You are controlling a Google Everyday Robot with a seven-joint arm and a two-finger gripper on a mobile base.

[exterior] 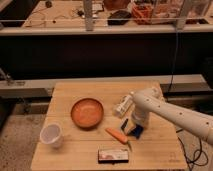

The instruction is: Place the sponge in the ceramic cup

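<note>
OK, end effector (132, 126) is low over the right-centre of the table (160, 150), at the tip of the white arm (172, 114) that reaches in from the right edge; cannot tell whether it is released or clenched, the wrist blocks the view; the sponge (139, 132), white, sits right at the end effector, partly hidden by it; cannot tell if the sponge rests on the table or is lifted off it; ceramic cup (51, 135) is upright at the front-left corner of the table, white, wider at the rim than the base, well apart from the sponge and the end effector; orange bowl (87, 113) lies between them, left of centre, upright, much bigger than the cup; carrot (117, 135) lies flat just left of the sponge, near the end effector, its thin end pointing to the back left; white bottle (123, 105) lies on its side just behind the end effector, close to the arm's wrist; flat dark packet (113, 155) lies near the front edge, in front of the carrot, apart from it
</note>
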